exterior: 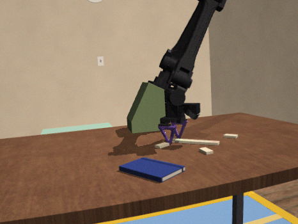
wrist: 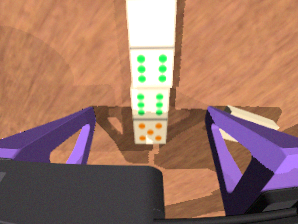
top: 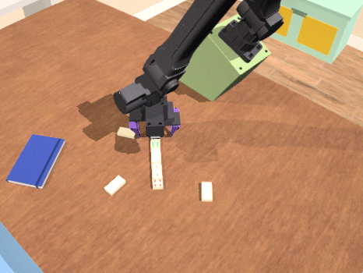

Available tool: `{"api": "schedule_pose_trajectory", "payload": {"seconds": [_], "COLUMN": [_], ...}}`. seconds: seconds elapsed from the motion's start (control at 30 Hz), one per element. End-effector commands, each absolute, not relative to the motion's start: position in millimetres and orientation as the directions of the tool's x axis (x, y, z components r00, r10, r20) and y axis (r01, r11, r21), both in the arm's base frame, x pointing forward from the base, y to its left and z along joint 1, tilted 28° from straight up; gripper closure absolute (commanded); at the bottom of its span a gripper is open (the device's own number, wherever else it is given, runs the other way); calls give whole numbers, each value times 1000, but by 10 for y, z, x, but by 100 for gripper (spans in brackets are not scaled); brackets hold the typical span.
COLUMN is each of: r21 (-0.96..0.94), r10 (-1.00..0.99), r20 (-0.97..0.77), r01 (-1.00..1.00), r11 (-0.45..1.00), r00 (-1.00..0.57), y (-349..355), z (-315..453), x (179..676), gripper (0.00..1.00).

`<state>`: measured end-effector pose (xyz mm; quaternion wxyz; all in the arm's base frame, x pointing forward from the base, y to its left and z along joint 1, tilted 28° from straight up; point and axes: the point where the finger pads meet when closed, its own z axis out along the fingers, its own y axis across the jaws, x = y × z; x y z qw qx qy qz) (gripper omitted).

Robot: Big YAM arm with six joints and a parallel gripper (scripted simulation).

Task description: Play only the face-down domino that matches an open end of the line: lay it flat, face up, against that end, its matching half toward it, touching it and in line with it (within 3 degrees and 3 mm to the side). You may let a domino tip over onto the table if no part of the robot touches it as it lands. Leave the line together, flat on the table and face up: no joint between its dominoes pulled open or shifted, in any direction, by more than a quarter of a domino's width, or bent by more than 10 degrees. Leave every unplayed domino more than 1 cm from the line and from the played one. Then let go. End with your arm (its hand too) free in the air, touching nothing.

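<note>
Purple-fingered black gripper (top: 155, 130) spread wide, empty, straddling the arm-side end of the face-up cream domino line (top: 156, 164). Blank cream face-down domino (top: 126, 132) lies just left of that end. Likely light, rigid, slick; pinch its long edges.

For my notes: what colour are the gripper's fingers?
Purple fingers, clearest in the wrist view.

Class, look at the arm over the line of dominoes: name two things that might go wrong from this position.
1. The open tool straddles the line's near end, where a green-and-orange domino lies; a sideways move might shift a joint.
2. A face-down domino lies right beside one purple finger, near that end; a nudge might push it too close.
</note>
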<state>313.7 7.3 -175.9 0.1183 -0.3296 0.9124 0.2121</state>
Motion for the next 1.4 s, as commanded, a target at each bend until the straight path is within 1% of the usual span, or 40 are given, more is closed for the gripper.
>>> {"api": "schedule_pose_trajectory", "payload": {"seconds": [0.0, 0.77, 1.1, 1.37], "r21": [308, 308, 308, 316], "r10": [-549, -549, -549, -554], "r20": [-361, -361, -361, -351], "r01": [-652, -652, -652, -652], "r11": [693, 693, 693, 689], "r00": [-754, -754, -754, -755], "y": [91, 91, -2, 45], "z": [-1774, -1774, -1597, -1634], "x": [3186, 3186, 3169, 3137], "gripper": [7, 7, 7, 7]}}
